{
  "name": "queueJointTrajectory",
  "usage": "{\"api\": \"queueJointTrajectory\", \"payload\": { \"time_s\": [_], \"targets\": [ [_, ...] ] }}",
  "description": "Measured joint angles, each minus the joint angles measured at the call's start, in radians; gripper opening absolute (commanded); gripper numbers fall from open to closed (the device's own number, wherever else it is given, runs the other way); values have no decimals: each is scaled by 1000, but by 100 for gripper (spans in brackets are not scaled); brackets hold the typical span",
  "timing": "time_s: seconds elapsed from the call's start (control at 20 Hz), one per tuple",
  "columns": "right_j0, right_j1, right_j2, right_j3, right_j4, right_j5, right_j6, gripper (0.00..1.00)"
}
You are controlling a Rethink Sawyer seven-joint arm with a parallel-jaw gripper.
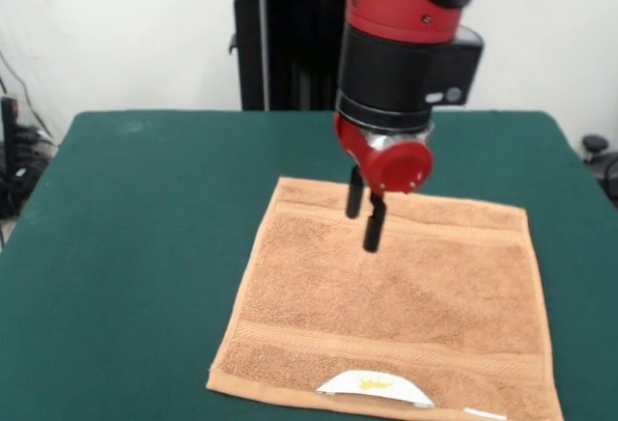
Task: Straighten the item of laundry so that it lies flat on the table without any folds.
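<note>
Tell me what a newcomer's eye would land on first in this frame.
First the red and black arm coming down from the top centre, its claw hanging over the far part of the towel. Next the light-brown towel itself, spread nearly flat on the green table, right of centre. Last, the white label with a yellow mark at the towel's near edge.

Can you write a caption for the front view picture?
Red robot arm's hand above flat orange terry towel on dark green felt table.

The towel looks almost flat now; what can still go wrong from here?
The gripper hangs over the far band of the towel; its height above it cannot be told. If it drags, it may wrinkle the cloth. The label lies turned up at the near edge, so a fold may remain there.
</note>
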Motion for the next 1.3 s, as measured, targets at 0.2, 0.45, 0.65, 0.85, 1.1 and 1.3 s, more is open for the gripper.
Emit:
{"api": "queueJointTrajectory", "payload": {
  "time_s": [0.2, 0.45, 0.65, 0.85, 1.1, 1.3],
  "targets": [
    [0, -9, -10, 0, -31, 0, 0, 100],
    [1, -19, -22, 0, -98, 0, 0, 100],
    [-21, -53, -27, 0, -178, 1, 0, 100],
    [-54, -81, -27, 0, -225, 0, 0, 100],
    [-118, -111, -27, 0, -276, 0, 0, 100],
    [-163, -126, -27, 0, -309, 0, 0, 100]
  ]
}}
